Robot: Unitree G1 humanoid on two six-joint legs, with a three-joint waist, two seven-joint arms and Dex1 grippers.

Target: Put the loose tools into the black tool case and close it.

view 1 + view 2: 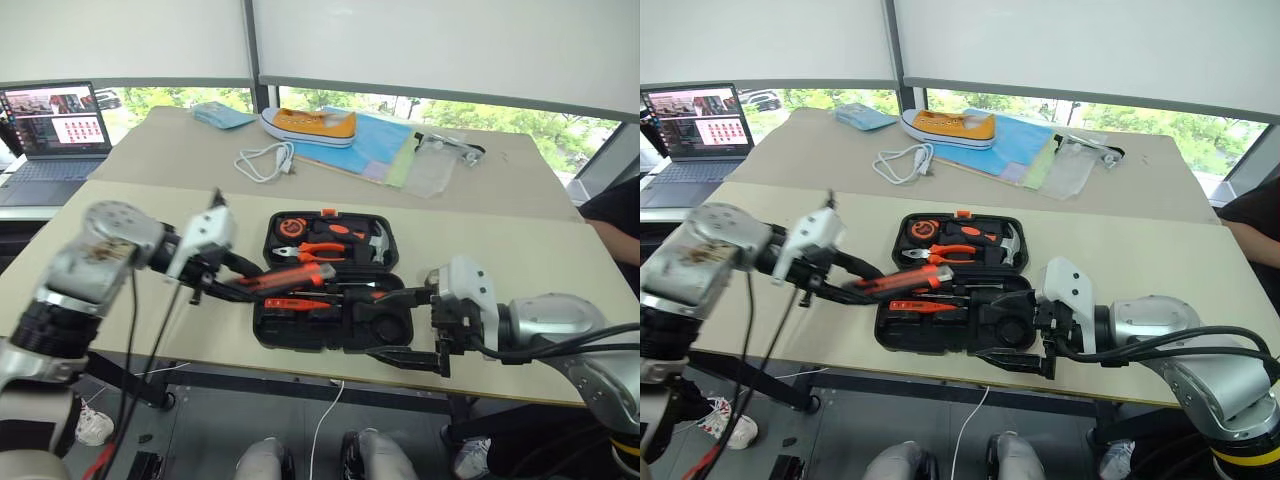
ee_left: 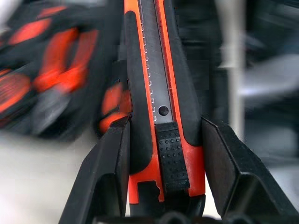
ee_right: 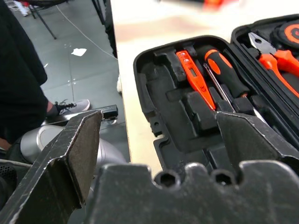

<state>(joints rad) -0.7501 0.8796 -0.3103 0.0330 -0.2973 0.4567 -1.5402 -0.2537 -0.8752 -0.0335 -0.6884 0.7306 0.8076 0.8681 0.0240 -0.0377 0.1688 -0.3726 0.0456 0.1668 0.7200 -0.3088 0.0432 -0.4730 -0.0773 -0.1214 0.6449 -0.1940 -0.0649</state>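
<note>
Orange-and-black utility knife (image 2: 161, 116) clamped lengthwise in left gripper (image 1: 232, 285), carried over open black plastic tool case (image 1: 385, 340) toward recess; right gripper (image 1: 425, 325) spread wide, empty, beside case's near edge.

My robot's arms are rounded silver-grey metal shells with black ribbed bands at the joints. Thin black cables loop loosely off the left arm (image 1: 95, 262), and thicker black cables run along the right arm (image 1: 560, 325). Each wrist carries a white block. Both grippers, left (image 1: 240, 280) and right (image 1: 405, 325), have two wedge-shaped matte black fingers.
</note>
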